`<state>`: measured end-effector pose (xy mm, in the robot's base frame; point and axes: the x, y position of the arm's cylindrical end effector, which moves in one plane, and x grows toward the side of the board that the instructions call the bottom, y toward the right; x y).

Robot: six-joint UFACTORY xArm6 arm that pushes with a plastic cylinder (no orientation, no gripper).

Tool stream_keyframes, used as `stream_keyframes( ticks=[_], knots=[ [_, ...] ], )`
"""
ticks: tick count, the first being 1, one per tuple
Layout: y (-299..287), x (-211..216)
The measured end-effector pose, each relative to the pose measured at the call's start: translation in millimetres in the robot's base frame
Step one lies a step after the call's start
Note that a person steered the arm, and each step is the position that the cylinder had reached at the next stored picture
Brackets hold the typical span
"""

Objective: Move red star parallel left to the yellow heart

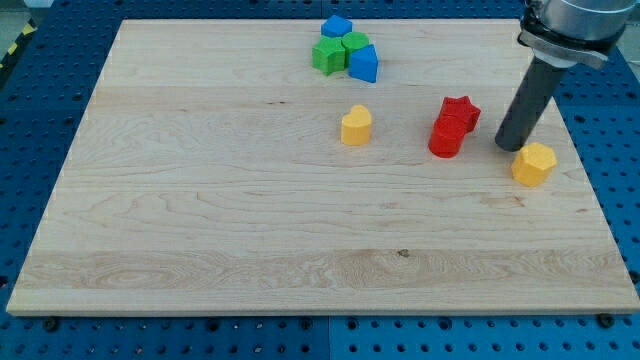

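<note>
A pale wooden table (200, 220) lies on a blue base with rows of holes (30, 150). I have no hand, only a dark rod, so there is nothing to open or close. My tip (513, 146) stands on the table at the view's right, just beside the yellow hexagon (534, 163), to its upper left, and to the right of the red star (460, 110) with a small gap between.

The red star is right of the middle, and it touches a red cylinder (447, 136) below and left of it. The star has no clear long axis; which way its points turn I cannot tell well. The yellow heart (356, 125) lies to the left of both red blocks, apart from them.

At the view's top a tight group stands: a blue block (337, 27), a green star (327, 55), a green block (355, 42) and a blue block (364, 63). I see no writing or labels on anything.
</note>
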<state>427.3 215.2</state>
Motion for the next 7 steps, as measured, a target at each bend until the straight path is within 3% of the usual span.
stream_keyframes(
  ticks=[3,7],
  knots=[
    [-99.1,-57.2],
    [-142.7,-99.0]
  ],
)
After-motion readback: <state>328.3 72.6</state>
